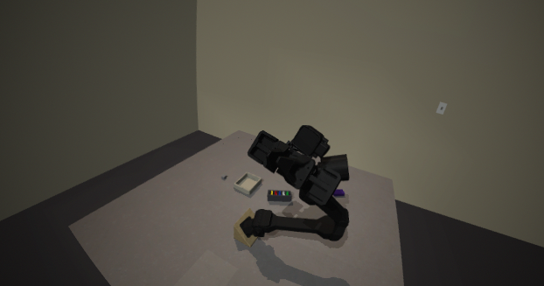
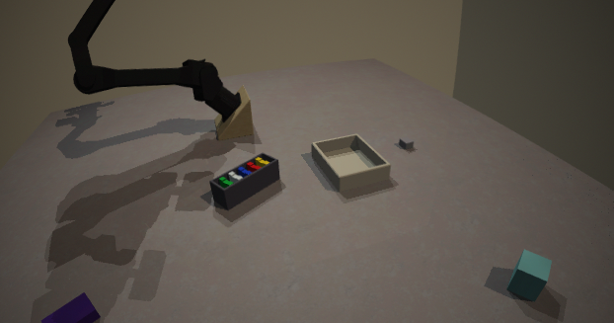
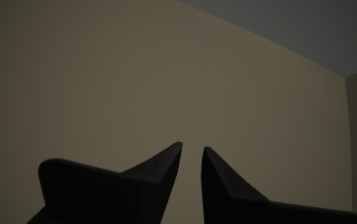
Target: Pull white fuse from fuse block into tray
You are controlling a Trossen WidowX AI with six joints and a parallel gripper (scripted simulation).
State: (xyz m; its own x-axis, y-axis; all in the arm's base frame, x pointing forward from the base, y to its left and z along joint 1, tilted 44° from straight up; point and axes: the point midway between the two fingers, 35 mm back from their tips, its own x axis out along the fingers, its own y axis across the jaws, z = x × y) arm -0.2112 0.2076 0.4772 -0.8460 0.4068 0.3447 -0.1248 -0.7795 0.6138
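The white fuse (image 1: 284, 193) (image 2: 235, 176) sits upright in the dark fuse block (image 1: 279, 198) (image 2: 253, 184), between the green fuse (image 2: 225, 182) and the blue fuse (image 2: 244, 171). The red fuse (image 2: 254, 166) and yellow fuse (image 2: 262, 161) are further along the row. The beige tray (image 1: 242, 190) (image 2: 365, 178) is empty and stands apart from the block. My gripper (image 3: 192, 150) is open by a narrow gap, with nothing between its fingertips. It is raised high, away from block and tray, and faces the wall in the wrist view. It is out of frame in the exterior view.
The arm stands on a wooden wedge (image 1: 241, 233) (image 2: 240, 127) near the block. A purple block (image 1: 338, 192) (image 2: 74, 311) lies on the block's side away from the tray. A small grey piece (image 1: 224, 177) (image 2: 406, 144) lies beyond the tray. A teal cube (image 2: 530, 276) stands farther out.
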